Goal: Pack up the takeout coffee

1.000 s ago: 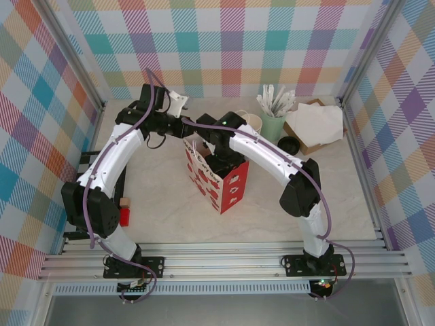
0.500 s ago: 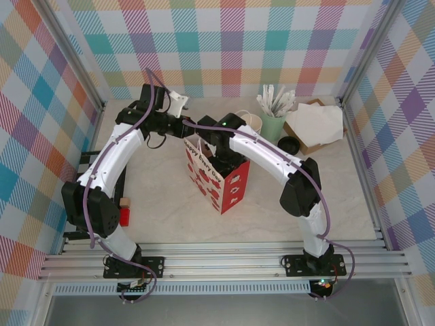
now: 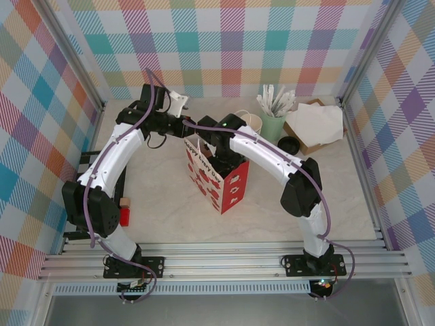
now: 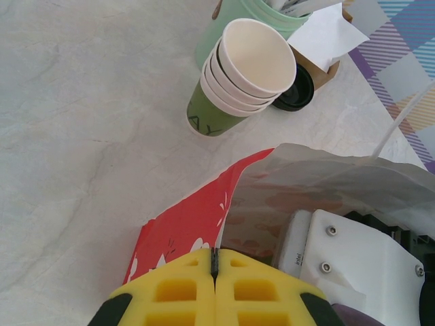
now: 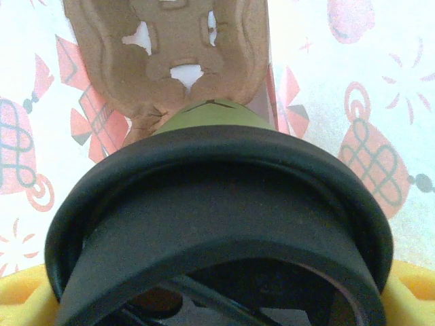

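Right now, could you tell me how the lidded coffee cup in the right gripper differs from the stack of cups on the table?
The lidded coffee cup wears a black lid; the stack of cups is open, cream insides showing. The coffee cup is single; the stack nests several. Both are dark green.

Bag mouth: the red-and-white paper bag (image 3: 221,183) is open as before, the left wall tilted and its printed lettering showing.
Left gripper (image 4: 215,257): still on the bag's rim.
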### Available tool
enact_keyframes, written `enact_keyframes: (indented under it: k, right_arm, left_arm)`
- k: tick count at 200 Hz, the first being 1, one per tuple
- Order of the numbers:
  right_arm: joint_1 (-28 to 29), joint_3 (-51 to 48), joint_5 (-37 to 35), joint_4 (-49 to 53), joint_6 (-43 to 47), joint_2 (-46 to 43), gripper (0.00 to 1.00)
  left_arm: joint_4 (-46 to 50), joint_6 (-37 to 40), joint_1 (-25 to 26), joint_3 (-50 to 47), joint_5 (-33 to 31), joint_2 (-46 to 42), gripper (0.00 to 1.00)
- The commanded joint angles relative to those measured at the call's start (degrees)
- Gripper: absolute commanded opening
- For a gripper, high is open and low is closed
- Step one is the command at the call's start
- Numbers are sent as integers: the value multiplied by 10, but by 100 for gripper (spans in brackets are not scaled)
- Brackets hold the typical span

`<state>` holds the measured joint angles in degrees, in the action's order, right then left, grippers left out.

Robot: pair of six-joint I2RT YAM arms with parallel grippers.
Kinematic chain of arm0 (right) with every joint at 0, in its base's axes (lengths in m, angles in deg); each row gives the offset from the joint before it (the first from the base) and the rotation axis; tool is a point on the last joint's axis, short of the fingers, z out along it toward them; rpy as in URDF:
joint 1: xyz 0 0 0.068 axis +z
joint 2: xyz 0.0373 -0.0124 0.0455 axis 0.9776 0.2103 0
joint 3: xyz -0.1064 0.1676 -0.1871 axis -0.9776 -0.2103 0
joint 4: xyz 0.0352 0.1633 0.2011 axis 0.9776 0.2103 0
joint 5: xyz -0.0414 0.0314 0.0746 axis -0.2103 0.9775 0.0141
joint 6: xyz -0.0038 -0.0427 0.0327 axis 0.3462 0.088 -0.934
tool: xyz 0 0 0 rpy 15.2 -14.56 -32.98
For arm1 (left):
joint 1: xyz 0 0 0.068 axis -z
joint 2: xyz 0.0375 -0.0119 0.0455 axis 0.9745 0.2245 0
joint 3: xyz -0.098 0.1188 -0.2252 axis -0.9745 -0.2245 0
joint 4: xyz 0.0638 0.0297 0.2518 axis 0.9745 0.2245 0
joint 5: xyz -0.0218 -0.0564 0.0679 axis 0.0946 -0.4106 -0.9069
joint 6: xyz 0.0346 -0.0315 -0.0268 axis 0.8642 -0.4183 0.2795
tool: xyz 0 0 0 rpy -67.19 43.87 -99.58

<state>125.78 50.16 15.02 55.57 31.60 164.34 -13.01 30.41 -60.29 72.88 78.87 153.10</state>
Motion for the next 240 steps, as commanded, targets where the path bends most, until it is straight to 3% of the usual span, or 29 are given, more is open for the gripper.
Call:
enact_keyframes:
  k: [1, 122, 240]
  right_arm:
    - [-4, -19, 7, -18, 5, -22, 62]
    - [-4, -20, 25, -41, 11, -24, 61]
    - [-4, -41, 18, -1, -8, -41, 61]
  left_arm:
    - [-13, -2, -2, -12, 7, -1, 0]
    - [-26, -19, -1, -33, -1, -12, 0]
    - [-54, -34, -2, -54, -25, -29, 0]
